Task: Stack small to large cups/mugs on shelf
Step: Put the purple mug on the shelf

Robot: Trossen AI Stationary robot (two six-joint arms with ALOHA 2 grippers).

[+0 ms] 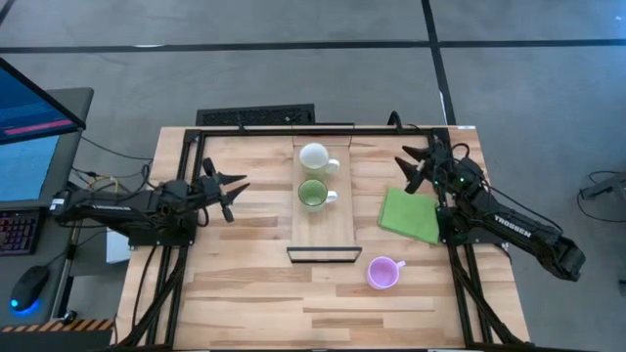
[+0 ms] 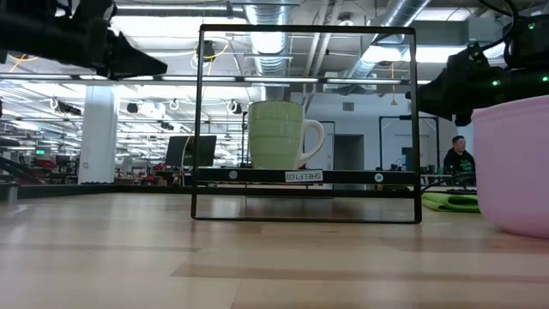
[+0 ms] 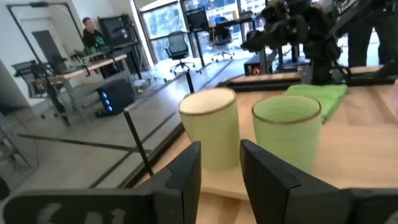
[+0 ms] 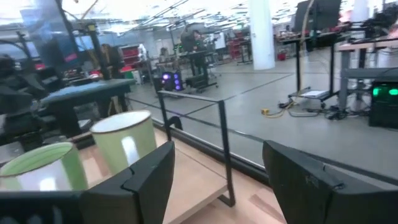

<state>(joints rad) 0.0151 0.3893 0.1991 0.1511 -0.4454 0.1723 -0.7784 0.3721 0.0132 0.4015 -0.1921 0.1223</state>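
Purple mug [image 2: 515, 167] cut off at the low view's right edge.

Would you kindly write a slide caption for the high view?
White mug and green mug sit on the shelf; purple mug waits on the table, both arms apart.

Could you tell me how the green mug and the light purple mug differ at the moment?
The green mug stands on the shelf, next to the white mug; the light purple mug sits on the tabletop, off the shelf near its dark-lipped end. The green mug's handle points toward the green cloth; the purple one's points away from the shelf. Both stand upright, untouched.
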